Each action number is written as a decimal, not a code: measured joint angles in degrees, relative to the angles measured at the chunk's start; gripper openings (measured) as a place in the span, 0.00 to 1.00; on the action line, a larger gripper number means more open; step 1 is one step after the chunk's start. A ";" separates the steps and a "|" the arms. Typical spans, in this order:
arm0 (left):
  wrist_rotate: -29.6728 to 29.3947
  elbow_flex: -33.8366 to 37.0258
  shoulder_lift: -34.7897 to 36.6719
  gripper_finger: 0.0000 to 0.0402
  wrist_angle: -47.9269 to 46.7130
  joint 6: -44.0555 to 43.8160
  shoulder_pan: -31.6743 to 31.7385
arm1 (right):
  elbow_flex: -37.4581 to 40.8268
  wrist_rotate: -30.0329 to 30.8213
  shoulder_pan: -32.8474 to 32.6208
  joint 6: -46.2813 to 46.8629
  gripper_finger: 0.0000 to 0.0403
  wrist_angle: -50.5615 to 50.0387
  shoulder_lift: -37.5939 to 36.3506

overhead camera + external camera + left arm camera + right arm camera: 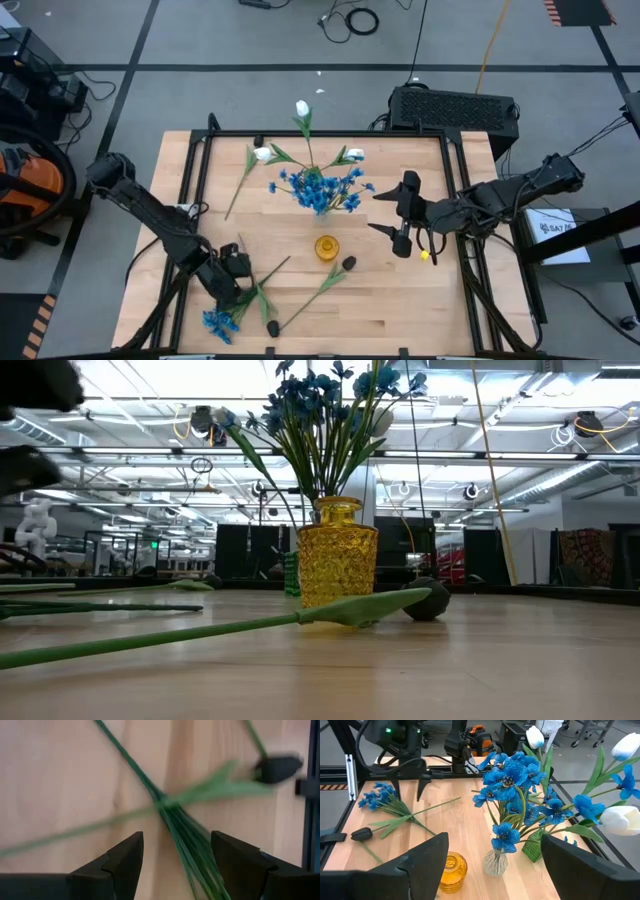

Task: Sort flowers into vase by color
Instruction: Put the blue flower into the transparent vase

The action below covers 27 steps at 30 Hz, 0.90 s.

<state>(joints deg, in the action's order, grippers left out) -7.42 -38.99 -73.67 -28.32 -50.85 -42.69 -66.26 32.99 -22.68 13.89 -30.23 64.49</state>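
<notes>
A bunch of blue flowers (218, 322) lies flat on the table at the near left, with its green stems (186, 832) fanning out past a dark bud (277, 767). My left gripper (175, 840) hovers open over those stems, one finger on each side, touching nothing. More blue flowers (322, 188) stand in a clear vase (496, 862). White tulips (302, 108) rise from a green vase (535, 846). The yellow vase (327, 247) holds nothing. Two more dark buds (348, 264) lie on the wood. My right gripper (385, 212) hangs open to the right of the vases, raised.
Black rails (190, 180) frame the table's left, right and far sides. A long green stem with a leaf (350, 610) lies across the near middle, in front of the yellow vase (337, 560). Bare wood shows at the near right (400, 310).
</notes>
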 joint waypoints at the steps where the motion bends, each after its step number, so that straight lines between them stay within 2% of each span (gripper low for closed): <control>1: 0.50 0.01 -0.69 0.60 -0.01 -1.25 -0.35 | 0.00 0.02 0.00 0.00 0.77 -0.01 0.00; 4: 0.72 0.01 -2.72 0.60 -0.03 -7.24 -0.66 | 0.00 0.02 0.04 -0.06 0.77 -0.02 0.00; 8: 8.07 0.01 -5.40 0.60 1.19 -14.28 -2.05 | 0.00 0.02 0.07 -1.95 0.77 -0.01 0.00; 10: 9.12 0.01 -6.16 0.60 1.58 -17.11 -3.33 | 0.00 0.01 0.07 -3.13 0.77 0.16 -0.13; 17: 3.34 0.02 -8.12 0.60 2.68 -22.72 -7.07 | 0.00 0.01 0.07 -8.37 0.77 7.74 -0.99; 27: 1.97 -0.19 -13.66 0.59 5.05 -24.89 -8.89 | 0.00 0.00 0.07 -11.14 0.77 12.00 -1.09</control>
<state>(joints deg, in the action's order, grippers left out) -5.45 -39.19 -87.33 -23.28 -75.74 -51.57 -66.26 32.99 -22.61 2.75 -18.23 63.40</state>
